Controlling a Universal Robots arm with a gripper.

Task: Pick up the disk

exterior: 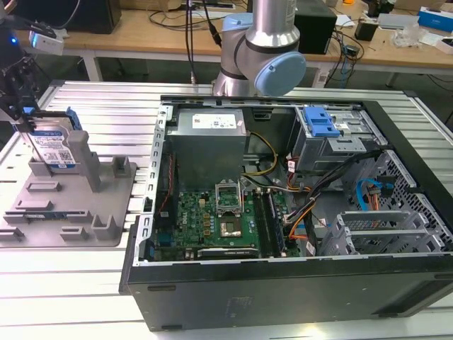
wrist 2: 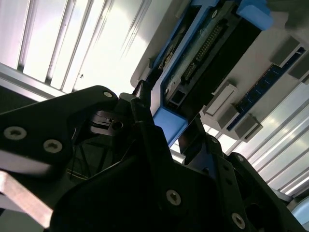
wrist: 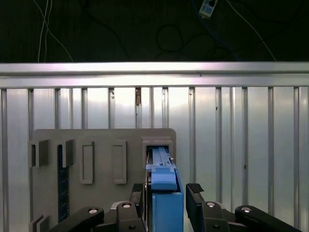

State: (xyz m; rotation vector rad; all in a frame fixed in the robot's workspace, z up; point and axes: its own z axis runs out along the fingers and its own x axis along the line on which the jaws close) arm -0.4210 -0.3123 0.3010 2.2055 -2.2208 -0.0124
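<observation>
The jaws of the gripper (wrist: 166,191) stand narrowly apart astride the disk (wrist: 164,205), one finger to each broad face with only a thin dark gap either side in the first wrist view. By that look they bracket it but do not yet clamp it. The ribbed metal counter (exterior: 85,283) carries everything. On it lies the open computer case (exterior: 283,301), and the arm (exterior: 272,28) rises beyond the case at about twelve o'clock. In the exterior view the grey fixture (exterior: 106,205) lies at about nine o'clock from the case, apart from its wall. The disk stands on edge in a slot at the fixture's far end, labelled face toward the camera. Its long axis is upright, so the gripper meets it from straight above. A tall grey post (exterior: 83,152) stands just beside the disk at three o'clock, so room on that side looks tight, while the nine o'clock side is open counter. The blue rail (wrist: 164,176) along the disk's top edge runs in line with the gap between the jaws.
</observation>
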